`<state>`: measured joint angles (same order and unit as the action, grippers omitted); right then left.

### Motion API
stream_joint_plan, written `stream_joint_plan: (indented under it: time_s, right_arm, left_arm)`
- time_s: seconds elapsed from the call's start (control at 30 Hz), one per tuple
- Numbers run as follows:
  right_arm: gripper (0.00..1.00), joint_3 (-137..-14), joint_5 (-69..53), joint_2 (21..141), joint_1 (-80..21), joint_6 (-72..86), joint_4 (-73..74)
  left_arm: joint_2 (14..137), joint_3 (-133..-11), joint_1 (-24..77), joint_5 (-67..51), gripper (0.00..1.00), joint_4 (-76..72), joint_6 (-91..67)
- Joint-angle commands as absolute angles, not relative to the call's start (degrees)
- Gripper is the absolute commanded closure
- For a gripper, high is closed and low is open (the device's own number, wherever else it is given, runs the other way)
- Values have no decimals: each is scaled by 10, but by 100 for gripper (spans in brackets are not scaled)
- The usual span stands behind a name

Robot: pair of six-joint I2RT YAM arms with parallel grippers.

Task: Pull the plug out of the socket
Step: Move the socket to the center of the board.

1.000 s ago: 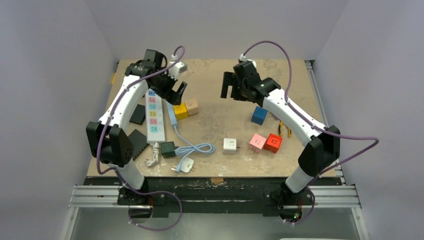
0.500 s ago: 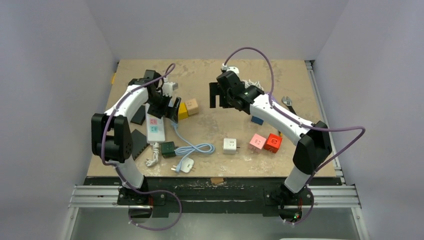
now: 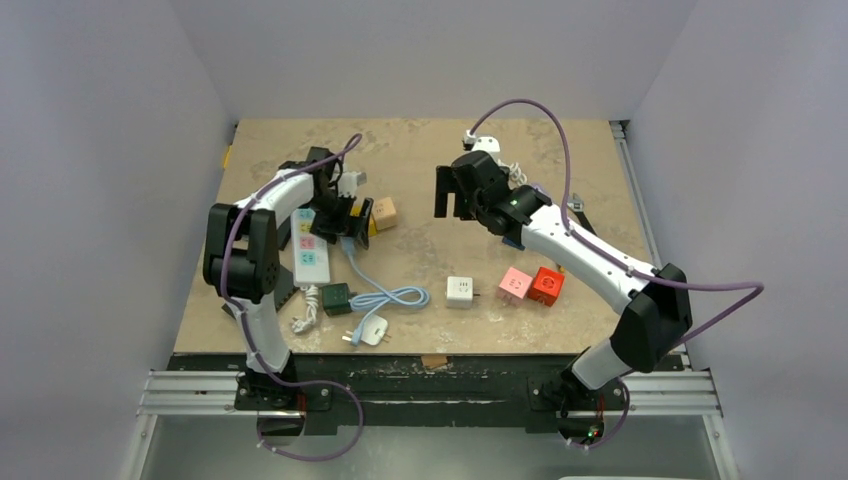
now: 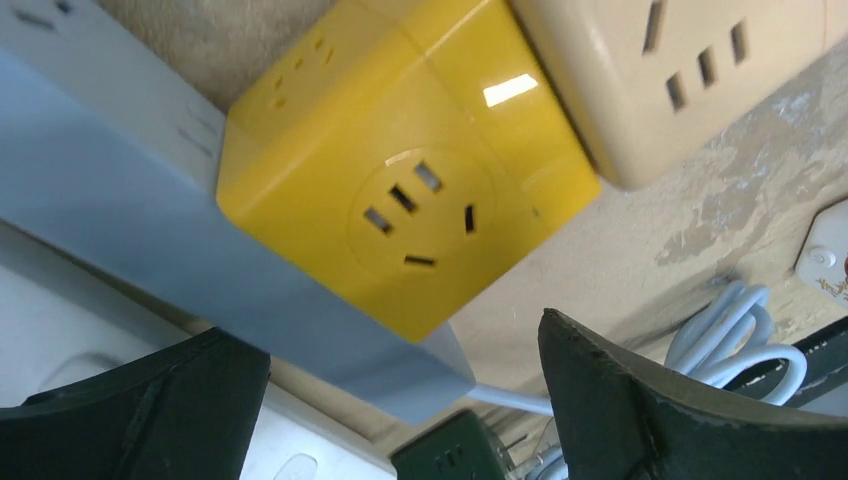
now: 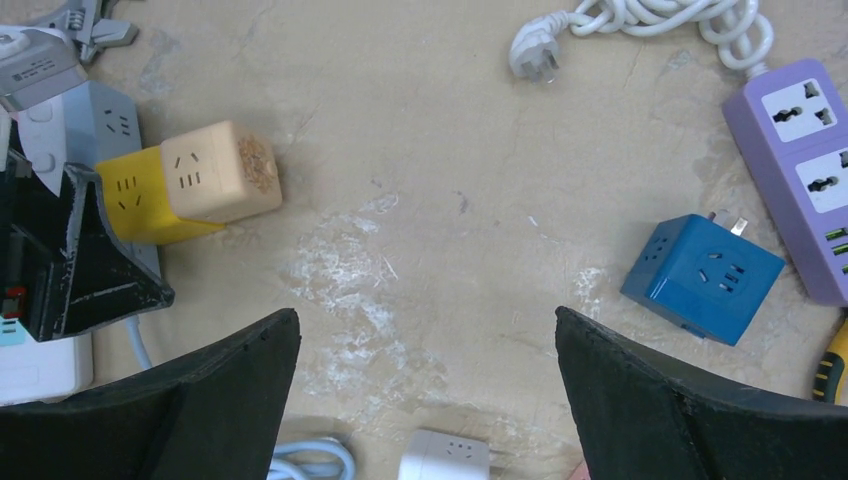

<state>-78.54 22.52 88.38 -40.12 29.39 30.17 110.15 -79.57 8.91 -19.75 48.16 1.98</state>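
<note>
A yellow cube plug sits flush against the blue-grey socket strip; the joint between them is hidden. My left gripper is open, low over the strip's cable end, one finger on each side of strip and cube, touching neither. In the top view it covers most of the yellow cube. My right gripper hangs open and empty above bare table at mid-table. From there I see the yellow cube and the left gripper's finger.
A beige cube touches the yellow one. A white strip, dark green adapter, light-blue cable and white plug lie near front left. White, pink, red and blue cubes and a purple strip lie right.
My left gripper has come down and forward onto the strip beside the yellow cube, its arm folding in. My right gripper dropped slightly and swung left, then back a little; both stayed open.
</note>
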Motion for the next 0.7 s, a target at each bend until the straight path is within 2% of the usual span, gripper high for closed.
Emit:
stream_joint_plan:
  time_s: [0.0,0.1,0.4,0.67]
  right_arm:
    - [5,-766,256,853,-402,299,267]
    - [5,-757,265,845,-402,300,262]
    - [5,-736,288,824,-400,298,259]
    - [5,-680,300,785,-395,306,246]
  left_arm:
    - [1112,-833,107,-184,0,461,15]
    - [1116,-840,123,-174,1,467,30]
    - [1100,-804,171,-168,44,456,109]
    - [1067,-793,197,-243,51,438,141]
